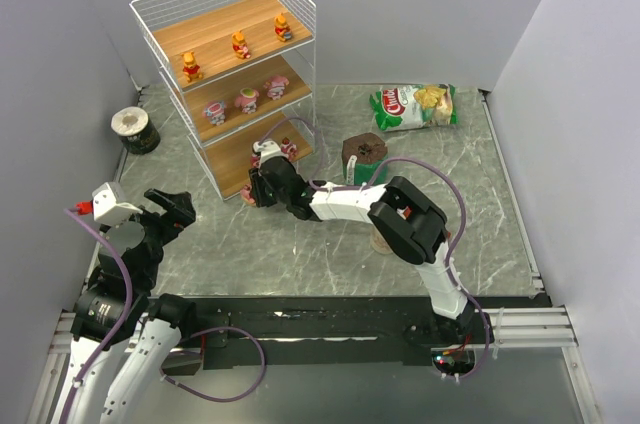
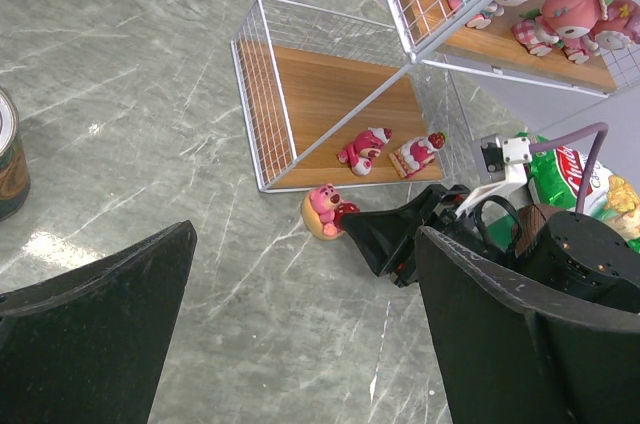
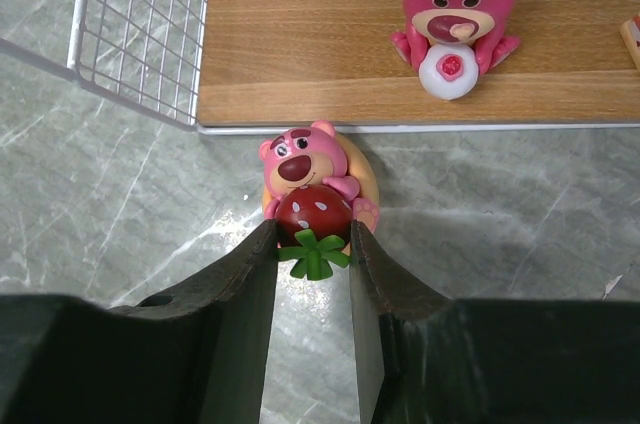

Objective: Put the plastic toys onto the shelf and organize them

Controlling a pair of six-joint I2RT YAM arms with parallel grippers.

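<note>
A small pink bear toy hugging a red strawberry lies on the grey table just in front of the shelf's bottom tier. My right gripper is shut on it, both jaws pressed against the strawberry. From above the same toy shows at the right gripper by the shelf's foot. Three orange toys stand on the top tier, three pink ones on the middle tier, and two more on the bottom. My left gripper hovers open and empty at the left.
A green snack bag lies at the back right. A brown-topped green container stands right of the shelf. A dark can sits at the far left by the wall.
</note>
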